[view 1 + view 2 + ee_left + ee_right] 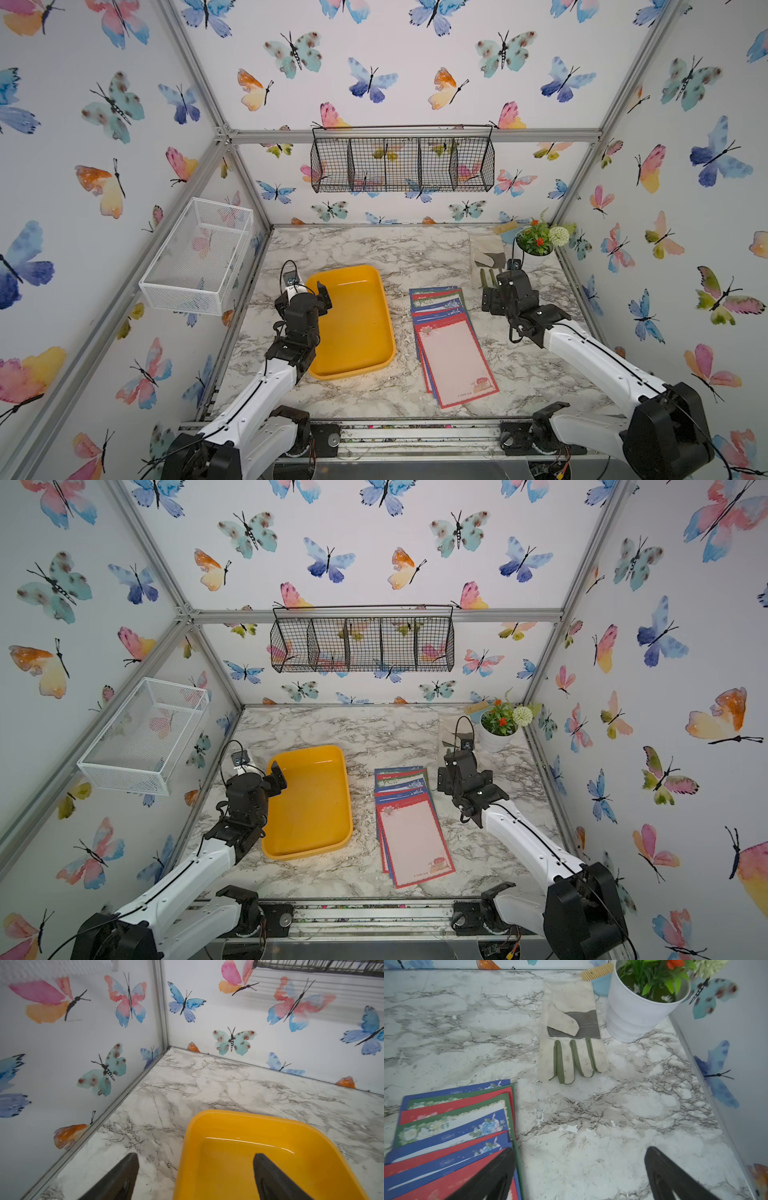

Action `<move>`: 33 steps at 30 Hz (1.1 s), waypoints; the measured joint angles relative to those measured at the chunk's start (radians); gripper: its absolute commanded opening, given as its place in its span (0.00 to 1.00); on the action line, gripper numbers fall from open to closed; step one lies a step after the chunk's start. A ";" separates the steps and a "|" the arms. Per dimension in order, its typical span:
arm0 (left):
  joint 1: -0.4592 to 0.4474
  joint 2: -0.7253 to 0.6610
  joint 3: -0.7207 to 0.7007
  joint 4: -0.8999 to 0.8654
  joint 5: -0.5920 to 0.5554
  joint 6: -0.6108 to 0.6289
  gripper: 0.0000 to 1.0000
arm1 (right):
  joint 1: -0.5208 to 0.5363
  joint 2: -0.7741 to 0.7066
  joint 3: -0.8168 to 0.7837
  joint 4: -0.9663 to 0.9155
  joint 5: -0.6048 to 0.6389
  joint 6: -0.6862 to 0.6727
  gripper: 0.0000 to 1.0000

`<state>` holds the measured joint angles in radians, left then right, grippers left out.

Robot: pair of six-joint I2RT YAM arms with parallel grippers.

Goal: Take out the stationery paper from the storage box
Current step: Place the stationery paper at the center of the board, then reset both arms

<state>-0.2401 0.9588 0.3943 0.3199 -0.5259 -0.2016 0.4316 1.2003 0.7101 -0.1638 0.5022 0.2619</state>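
Right claw [580, 1150] gapes empty in the air to the right of the stationery paper [453, 345], fanned flat on the desk [365, 249] beside the empty storage box [353, 324]. Left claw [195, 1155] gapes well above that box's rim. The paper looks light, floppy and slippery; I'd pinch an overhanging fanned edge.

The left arm [257, 388] and right arm [590, 353] have white rounded link shells with small dark screws, black joint housings and external black cables; the left pincer [195, 1156] and right pincer [581, 1150] are black, with tapered fingers [492, 1176].
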 measured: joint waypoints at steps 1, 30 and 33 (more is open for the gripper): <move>0.021 -0.001 -0.042 0.038 0.014 0.004 0.89 | -0.001 0.005 -0.065 0.109 0.023 -0.053 0.99; 0.123 0.257 -0.216 0.587 0.514 0.285 0.99 | -0.315 0.338 -0.475 1.343 -0.465 -0.355 1.00; 0.123 0.291 -0.229 0.634 0.513 0.300 0.98 | -0.340 0.375 -0.481 1.364 -0.502 -0.340 1.00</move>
<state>-0.1169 1.2495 0.1654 0.9535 -0.0124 0.0982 0.0917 1.5757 0.2291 1.1999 0.0006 -0.0776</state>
